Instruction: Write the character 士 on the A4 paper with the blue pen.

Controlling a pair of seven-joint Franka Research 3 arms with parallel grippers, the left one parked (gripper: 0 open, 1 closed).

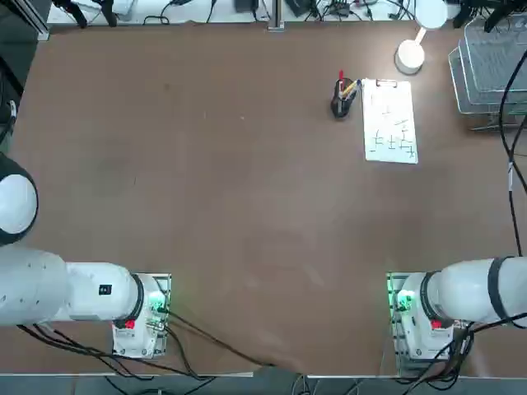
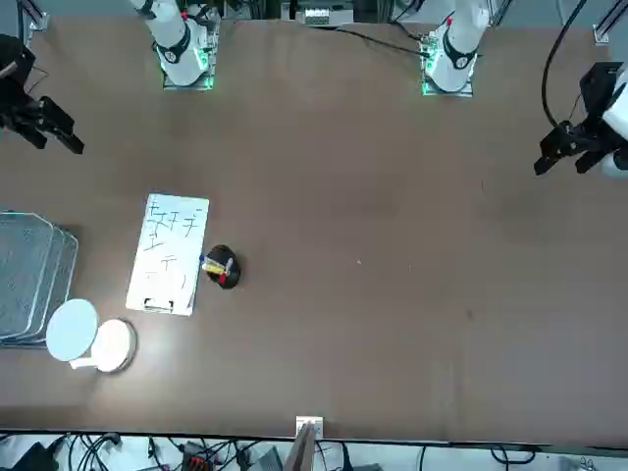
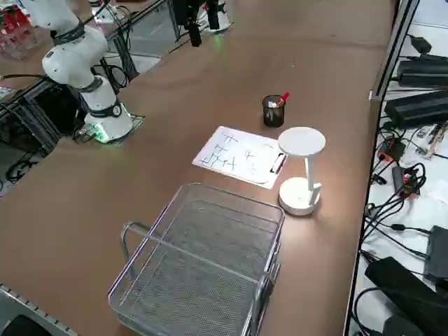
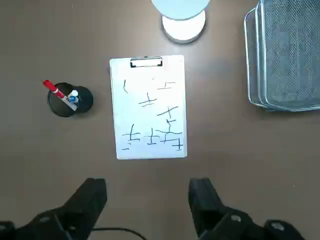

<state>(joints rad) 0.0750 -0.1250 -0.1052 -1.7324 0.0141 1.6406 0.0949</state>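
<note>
Top view: I read the A4 paper (image 1: 389,121) lying near the desk's far right corner, clip end toward the far edge, with the black pen cup (image 1: 341,104) just beside its left long edge. Red and yellow-orange pens show in the cup; the blue pen is hard to separate here. The right gripper's fingers show at the top right edge of this view.

Front view: the right gripper (image 2: 44,122) hangs high near the robot's edge, well apart from the cup. Risk: a long approach leaves room for drift toward the desk lamp (image 2: 90,339) or the wire basket (image 2: 31,275).

Right side view: the lamp head sits just beyond the clip end of the sheet. Risk: the wrist could strike it while writing near that end.

Right wrist view: both fingers (image 4: 85,200) stand fully apart and hold nothing. The blue pen (image 4: 73,96) sits in the cup touching the red pen (image 4: 54,90). Risk: the wide fingers may take the red pen too, or tip the cup. The sheet already carries characters; a new 士 could overlap them.
</note>
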